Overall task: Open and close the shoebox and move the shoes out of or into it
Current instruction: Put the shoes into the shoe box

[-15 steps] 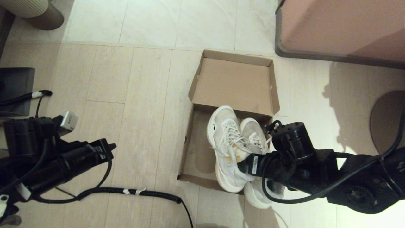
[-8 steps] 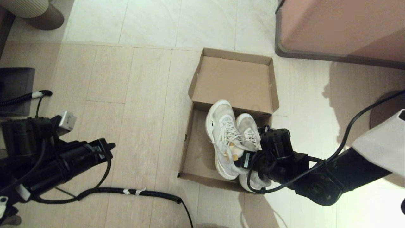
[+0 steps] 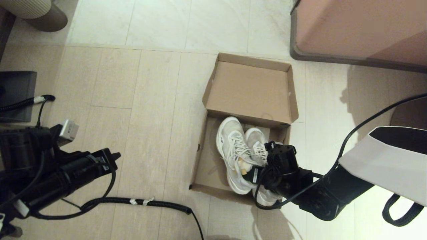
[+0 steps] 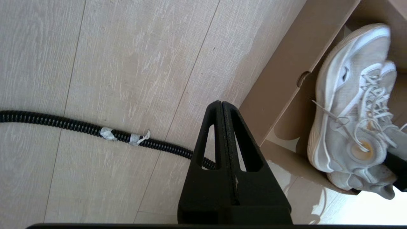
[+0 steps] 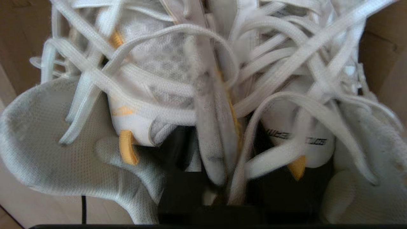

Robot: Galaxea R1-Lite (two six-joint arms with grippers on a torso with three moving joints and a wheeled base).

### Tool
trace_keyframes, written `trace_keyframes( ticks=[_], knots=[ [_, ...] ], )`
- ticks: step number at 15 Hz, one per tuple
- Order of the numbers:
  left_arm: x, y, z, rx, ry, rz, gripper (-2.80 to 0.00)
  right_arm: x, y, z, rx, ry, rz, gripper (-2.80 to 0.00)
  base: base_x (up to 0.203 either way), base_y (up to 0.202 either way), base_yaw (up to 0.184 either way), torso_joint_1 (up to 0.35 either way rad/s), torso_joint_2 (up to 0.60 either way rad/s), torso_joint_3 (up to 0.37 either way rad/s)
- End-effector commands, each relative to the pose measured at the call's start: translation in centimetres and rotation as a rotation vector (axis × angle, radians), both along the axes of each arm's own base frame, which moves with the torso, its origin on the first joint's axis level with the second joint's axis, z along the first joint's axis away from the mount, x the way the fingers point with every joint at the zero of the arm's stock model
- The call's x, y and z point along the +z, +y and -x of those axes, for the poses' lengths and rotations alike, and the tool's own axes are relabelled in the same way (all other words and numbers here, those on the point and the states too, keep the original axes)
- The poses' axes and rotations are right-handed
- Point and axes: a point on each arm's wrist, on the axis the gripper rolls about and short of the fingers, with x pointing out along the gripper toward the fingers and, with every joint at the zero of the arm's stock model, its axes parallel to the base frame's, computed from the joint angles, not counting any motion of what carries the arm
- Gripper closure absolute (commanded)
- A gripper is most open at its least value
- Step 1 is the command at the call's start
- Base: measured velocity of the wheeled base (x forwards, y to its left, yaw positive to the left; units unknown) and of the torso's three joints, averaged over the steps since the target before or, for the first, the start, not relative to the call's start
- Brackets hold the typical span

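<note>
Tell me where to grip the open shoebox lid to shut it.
Take the shoebox lid by its far upturned rim, coming from above: it lies flat, hinged along the near edge, so that rim swings over the sneakers.

Two shoes [image 3: 237,156], one shoebox [image 3: 253,90], one corrugated cable [image 3: 146,202] on the floor, one pinkish furniture block [image 3: 360,26], two robot arms.

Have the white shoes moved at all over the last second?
Yes. The shoes have sunk into the shoebox; their heels, earlier overhanging its near wall, now mostly sit inside it.
</note>
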Motion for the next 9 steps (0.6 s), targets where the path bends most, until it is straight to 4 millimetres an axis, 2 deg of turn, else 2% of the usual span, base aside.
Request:
trace_keyframes(
  ticks=[1,3,6,9],
  knots=[
    [0.1,0.0,0.1,-0.001,-0.006,0.002,0.00,-0.4,0.0,-0.1,0.001,0.004,0.010,-2.80,0.000,0.000,0.000,0.000,0.00,0.000],
    [0.1,-0.1,0.0,-0.004,-0.005,0.002,0.00,-0.2,-0.3,0.1,0.013,-0.005,0.039,-2.80,0.000,0.000,0.000,0.000,0.00,0.000],
    [0.2,-0.4,0.0,0.018,-0.011,-0.010,0.00,1.9,-1.0,1.1,0.017,-0.040,0.022,-2.80,0.000,0.000,0.000,0.000,0.00,0.000],
    [1.0,-0.5,-0.2,0.038,-0.044,-0.014,0.00,4.9,-2.3,3.1,0.017,-0.092,-0.005,-2.80,0.000,0.000,0.000,0.000,0.00,0.000]
  ],
)
